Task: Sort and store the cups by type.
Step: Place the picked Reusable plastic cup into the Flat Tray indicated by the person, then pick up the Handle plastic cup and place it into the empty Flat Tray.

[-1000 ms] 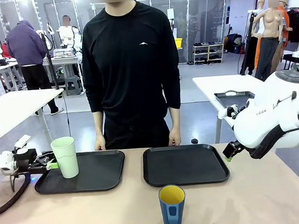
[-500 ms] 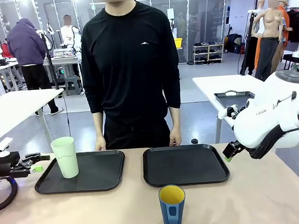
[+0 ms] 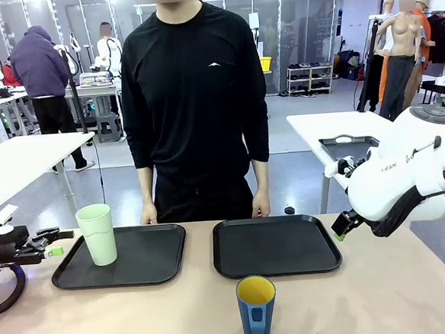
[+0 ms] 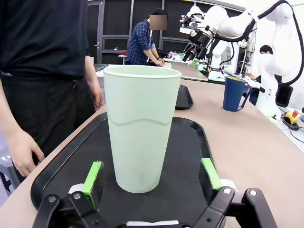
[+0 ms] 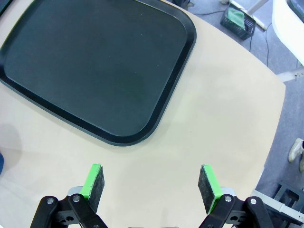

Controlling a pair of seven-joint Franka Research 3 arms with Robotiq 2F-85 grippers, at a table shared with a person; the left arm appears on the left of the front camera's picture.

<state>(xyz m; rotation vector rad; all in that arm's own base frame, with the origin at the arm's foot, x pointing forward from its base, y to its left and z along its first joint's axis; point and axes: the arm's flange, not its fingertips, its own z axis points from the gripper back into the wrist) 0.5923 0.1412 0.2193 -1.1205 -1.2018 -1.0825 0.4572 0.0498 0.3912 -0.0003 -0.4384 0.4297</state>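
— Where is the mint-green tumbler [image 3: 96, 234]?
— It stands upright on the left tray [image 3: 149, 258], near that tray's left edge.

— And the other cup?
— The dark blue mug [image 3: 256, 310] stands upright on the bare table [image 3: 384, 293], not on a tray. It is at the robot's side of the table, just in front of the near left corner of the right tray [image 3: 277, 243]. Its inside is yellow and its handle is turned toward the front camera.

— Does a gripper hold something?
— No. The left gripper [image 3: 54, 243] is low beside the left tray's left edge and points at the tumbler. Its jaws are spread wide. In the left wrist view the tumbler is seen between the two green pads, with a clear gap on each side. In the front view the fingertips are a little short of the tumbler and do not touch it.

— And the right one?
— The right gripper [image 5: 151, 183] also has its jaws released, with nothing between them. It hangs over bare table just beside the corner of the right tray, well apart from the mug.

— The person?
— The person [image 3: 195, 100] stands at the far side, behind the two trays. Both hands [image 3: 149, 214] hang down at the table's edge and touch nothing.
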